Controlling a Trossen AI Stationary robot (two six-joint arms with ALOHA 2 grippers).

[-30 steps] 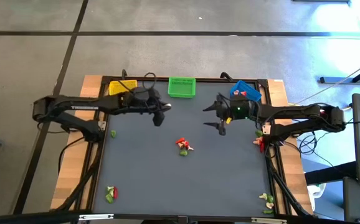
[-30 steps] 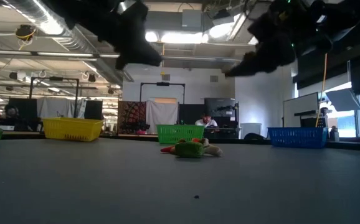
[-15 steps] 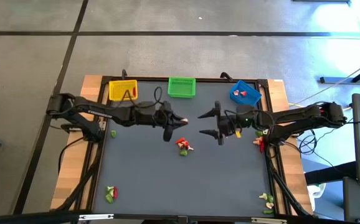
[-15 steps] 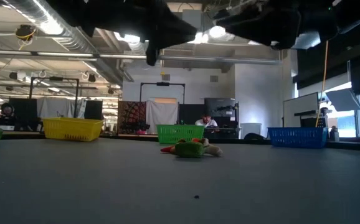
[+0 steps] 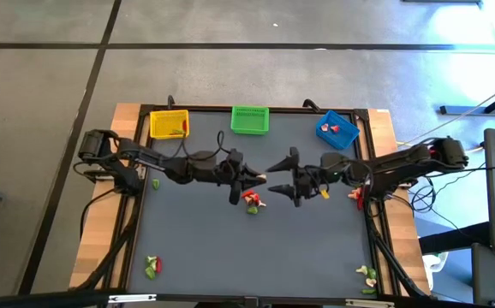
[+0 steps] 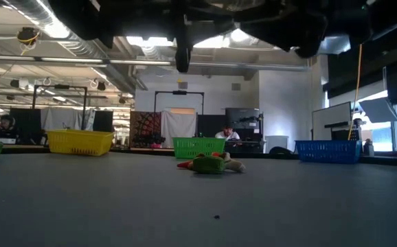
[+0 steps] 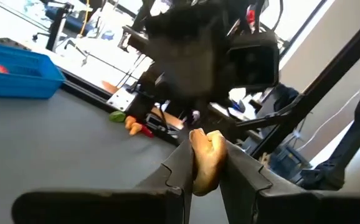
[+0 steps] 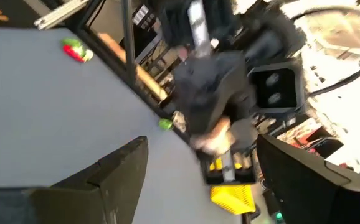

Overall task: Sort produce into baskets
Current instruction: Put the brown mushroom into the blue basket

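My left gripper (image 5: 258, 177) reaches level over the table's middle, shut on a pale tan produce piece (image 7: 205, 158). My right gripper (image 5: 273, 178) faces it from the right, open, its fingers (image 8: 125, 167) wide apart and nothing between them. The two grippers stand tip to tip, just apart. Below them a small pile of red, green and cream produce (image 5: 251, 201) lies on the grey table. The yellow basket (image 5: 169, 124), green basket (image 5: 249, 120) and blue basket (image 5: 336, 128) stand along the far edge; the blue one holds red pieces. My left gripper pinches the pale tan piece (image 7: 206, 163) between its two fingers, and the piece's top stands out past the fingertips (image 7: 179, 167). The fingers lie level and point toward the table's right. The piece is lifted clear, high above the table.
More produce lies at the near left corner (image 5: 152, 266), the near right corner (image 5: 367, 274), the right edge (image 5: 354, 195) and the left edge (image 5: 155, 183). Both arms cross the table's middle band. In the low view the centre pile (image 6: 209, 163) lies in front of the green basket (image 6: 198, 147).
My left gripper has gone from beside the yellow basket toward the table's centre and right, turning level, still shut on the pale piece. My right gripper has come from near the blue basket toward the centre and left, rolling as it went, and stays open. They now face each other.
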